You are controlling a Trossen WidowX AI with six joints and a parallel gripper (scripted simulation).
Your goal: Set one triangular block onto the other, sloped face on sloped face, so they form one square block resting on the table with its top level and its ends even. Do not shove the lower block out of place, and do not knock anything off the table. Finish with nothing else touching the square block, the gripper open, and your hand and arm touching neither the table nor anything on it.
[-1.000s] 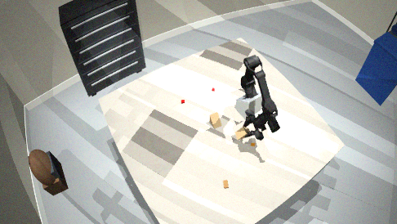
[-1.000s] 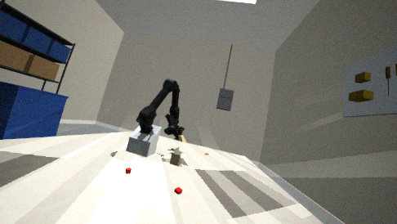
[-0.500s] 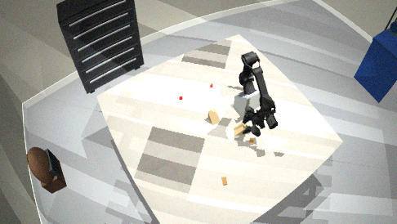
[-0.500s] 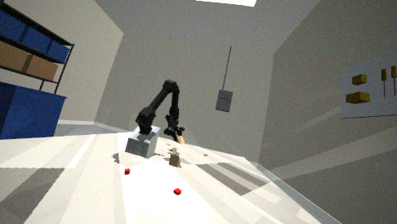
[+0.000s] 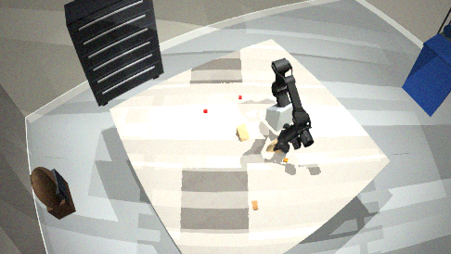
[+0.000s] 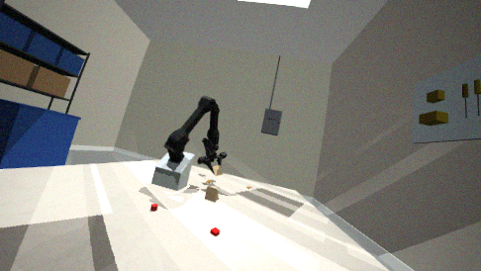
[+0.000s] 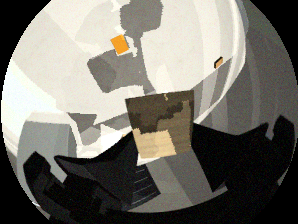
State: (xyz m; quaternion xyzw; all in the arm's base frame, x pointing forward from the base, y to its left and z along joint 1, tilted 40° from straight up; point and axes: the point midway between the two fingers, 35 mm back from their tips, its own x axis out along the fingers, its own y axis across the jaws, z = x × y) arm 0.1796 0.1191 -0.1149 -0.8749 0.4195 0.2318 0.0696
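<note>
My gripper is shut on a tan triangular block and holds it in the air, above the white table. The other tan triangular block rests on the table, a short way to the left of the gripper in the top view. It is apart from the held block. It does not show in the wrist view.
The arm's grey base stands just behind the gripper. Two small red cubes and two small orange cubes lie scattered. A black drawer cabinet stands off the table.
</note>
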